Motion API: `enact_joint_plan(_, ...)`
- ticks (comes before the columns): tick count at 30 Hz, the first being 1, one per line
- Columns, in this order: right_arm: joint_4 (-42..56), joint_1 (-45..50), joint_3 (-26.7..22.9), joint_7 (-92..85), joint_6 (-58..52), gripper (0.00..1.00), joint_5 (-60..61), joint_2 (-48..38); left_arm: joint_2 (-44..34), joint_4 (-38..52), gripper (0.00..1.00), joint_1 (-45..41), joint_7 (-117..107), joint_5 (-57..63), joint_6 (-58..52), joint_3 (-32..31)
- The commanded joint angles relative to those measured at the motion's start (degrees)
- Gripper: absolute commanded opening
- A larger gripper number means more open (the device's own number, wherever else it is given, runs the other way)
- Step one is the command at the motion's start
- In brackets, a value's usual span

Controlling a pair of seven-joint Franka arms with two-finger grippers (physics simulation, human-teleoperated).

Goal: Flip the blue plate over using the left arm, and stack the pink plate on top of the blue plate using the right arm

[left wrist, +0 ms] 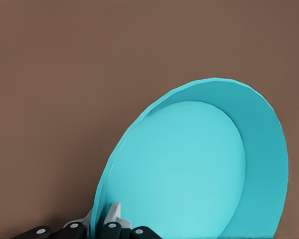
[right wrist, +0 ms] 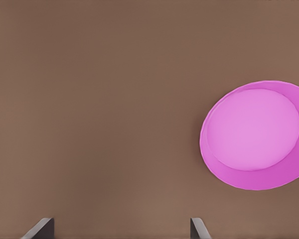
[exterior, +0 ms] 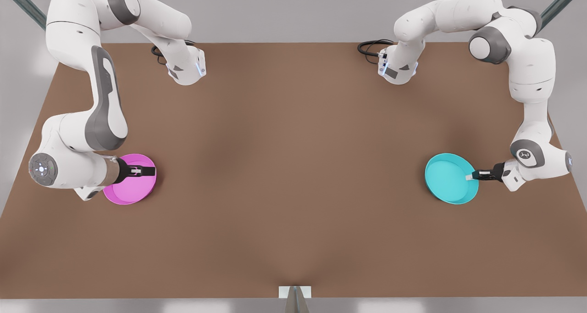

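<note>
The blue plate (exterior: 450, 179) lies toward the front view's right, hollow side up. My left gripper (exterior: 471, 176) is shut on its rim at the side nearest that arm. In the left wrist view the blue plate (left wrist: 199, 164) lies flat on the brown table, with its rim pinched in the left gripper (left wrist: 100, 220). The pink plate (exterior: 133, 189) rests hollow side up toward the front view's left. My right gripper (exterior: 146, 170) hovers over it, open and holding nothing. In the right wrist view the pink plate (right wrist: 256, 135) sits off to one side of the right gripper (right wrist: 119, 230).
The brown table (exterior: 293, 166) stretches wide between the two plates. Black cables (exterior: 372, 47) lie at the arm bases along the back edge. A small grey bracket (exterior: 295, 293) sits at the middle of the front edge.
</note>
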Motion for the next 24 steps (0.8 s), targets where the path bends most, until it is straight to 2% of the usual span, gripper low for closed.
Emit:
enact_joint_plan(1, 0.00, 0.00, 0.00, 0.01, 0.00, 1.00, 0.00, 0.00, 0.00, 0.05, 0.27, 0.00, 0.11, -1.17, -0.15, 0.01)
enact_joint_plan(19, 2.11, 1.76, 0.00, 0.71, 0.88, 1.00, 0.00, 1.05, -1.75, 1.11, 0.26, -0.08, -0.24, -0.99, -2.88, 0.54)
enact_joint_plan(24, 2.46, 3.43, 0.00, 1.15, 1.14, 1.00, 0.00, 4.04, -2.37, 4.27, 0.25, -3.07, -3.75, 3.84, -5.43, 0.45)
